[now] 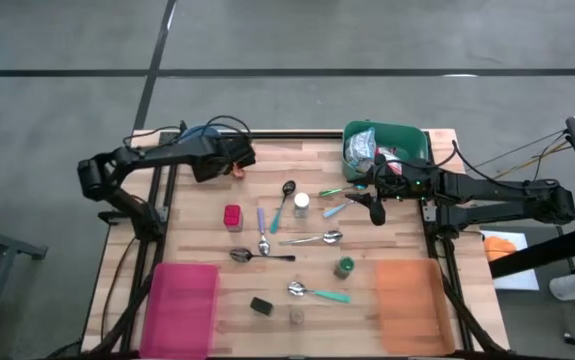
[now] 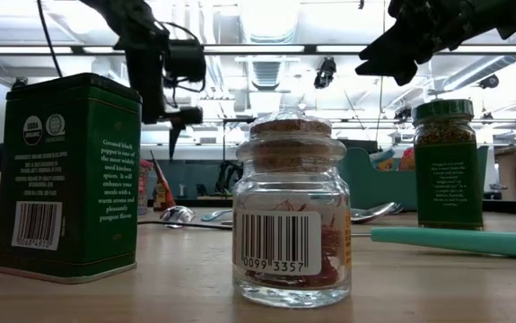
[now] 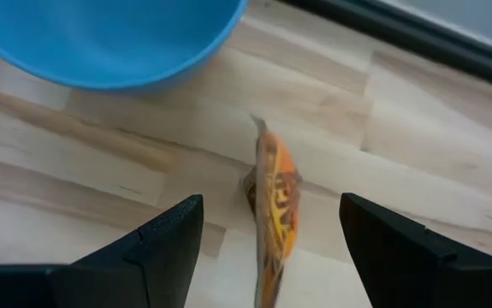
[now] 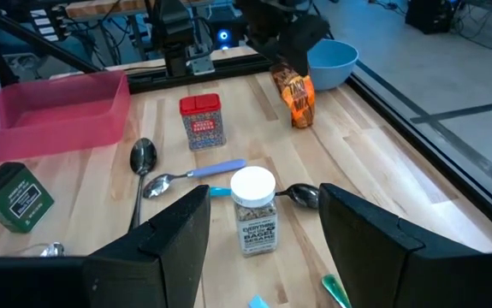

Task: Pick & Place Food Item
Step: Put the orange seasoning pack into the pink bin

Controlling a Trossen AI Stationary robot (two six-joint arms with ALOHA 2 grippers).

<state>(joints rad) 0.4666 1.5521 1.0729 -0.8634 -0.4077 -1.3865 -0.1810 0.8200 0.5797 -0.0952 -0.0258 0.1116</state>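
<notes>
Left gripper (image 3: pixel 267 248) hangs over the orange snack packet (image 3: pixel 275 201), jaws apart on either side of it, not clamped; packet stands on edge on the tabletop (image 3: pixel 417 128) just beside the blue bowl (image 3: pixel 109 38). Right gripper (image 4: pixel 258 227) near the green bin (image 1: pixel 407 140), jaws apart, empty, pointing toward a white-capped spice jar (image 4: pixel 254 210).

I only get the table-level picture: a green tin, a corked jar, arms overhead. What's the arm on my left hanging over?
Observer: That's the left gripper, open, straddling an orange snack packet that stands on edge.
Operator: Anything beside it?
Observer: A blue bowl, just beyond the packet.
Operator: And the other arm?
Observer: The right gripper is open and empty, pointing at a white-lidded seasoning jar.
</notes>
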